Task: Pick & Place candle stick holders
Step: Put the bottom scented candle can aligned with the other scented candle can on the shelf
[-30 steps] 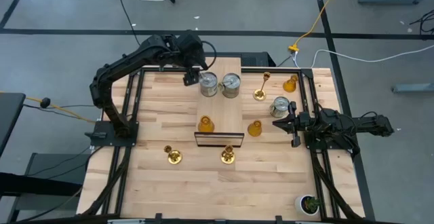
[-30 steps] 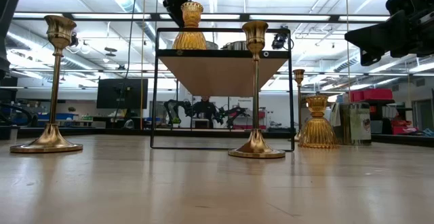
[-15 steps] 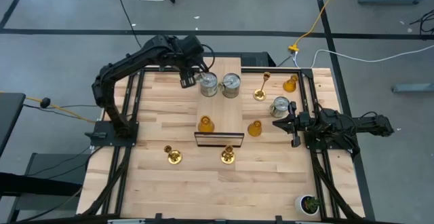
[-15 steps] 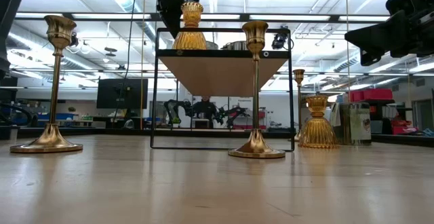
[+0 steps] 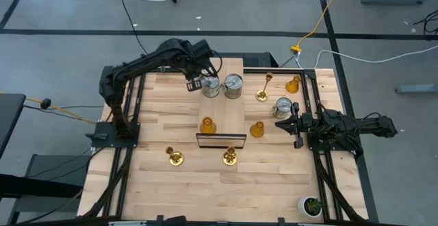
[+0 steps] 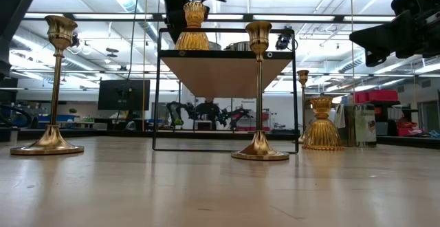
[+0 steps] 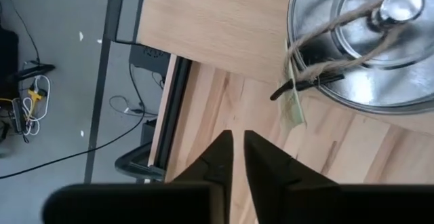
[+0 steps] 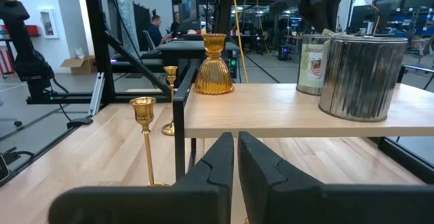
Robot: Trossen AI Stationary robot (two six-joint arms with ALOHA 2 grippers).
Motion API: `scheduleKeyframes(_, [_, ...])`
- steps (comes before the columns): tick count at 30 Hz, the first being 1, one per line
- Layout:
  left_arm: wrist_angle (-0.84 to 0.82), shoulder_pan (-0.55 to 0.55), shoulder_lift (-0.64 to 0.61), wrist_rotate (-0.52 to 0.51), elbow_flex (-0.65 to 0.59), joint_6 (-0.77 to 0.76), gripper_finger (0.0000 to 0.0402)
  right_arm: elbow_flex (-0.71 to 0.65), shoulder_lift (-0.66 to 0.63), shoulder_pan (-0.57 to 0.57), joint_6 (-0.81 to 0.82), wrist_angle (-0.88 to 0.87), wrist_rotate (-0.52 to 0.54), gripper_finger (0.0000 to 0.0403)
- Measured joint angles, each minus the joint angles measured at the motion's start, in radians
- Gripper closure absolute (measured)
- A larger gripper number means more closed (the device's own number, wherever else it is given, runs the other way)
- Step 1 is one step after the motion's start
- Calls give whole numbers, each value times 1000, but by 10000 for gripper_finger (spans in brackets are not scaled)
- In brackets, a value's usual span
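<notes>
A small raised wooden shelf [image 5: 231,113] stands mid-table. Two silver cans [image 5: 210,85] [image 5: 233,85] stand on its far end and an amber holder [image 5: 207,124] near its front. My left gripper [image 5: 194,84] [image 7: 237,141] hangs shut just left of the left can [image 7: 359,41], pointing steeply down and holding nothing. On the table stand three gold candlesticks [image 5: 175,157] [image 5: 230,157] [image 5: 263,92], two amber holders [image 5: 256,129] [image 5: 293,84] and a third can [image 5: 282,107]. My right gripper [image 5: 282,124] [image 8: 235,142] rests shut and level at the right edge.
The shelf's black wire frame [image 6: 157,89] rises above the table. A small potted plant [image 5: 313,205] stands at the near right corner. Bare wood lies along the near edge and the left side [image 5: 154,116].
My left gripper has sunk beside the left can and tipped more steeply downward, and its fingers have come together on nothing. The can has stayed where it stood on the shelf.
</notes>
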Motion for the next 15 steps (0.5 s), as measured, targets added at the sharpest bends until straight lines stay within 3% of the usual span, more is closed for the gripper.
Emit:
scheduleKeyframes(7, [-1,0,15,35,0,0,396,0,0,0,0,0,0,376])
scheduleKeyframes(15, [-1,0,15,94,0,0,386,0,0,0,0,0,0,376])
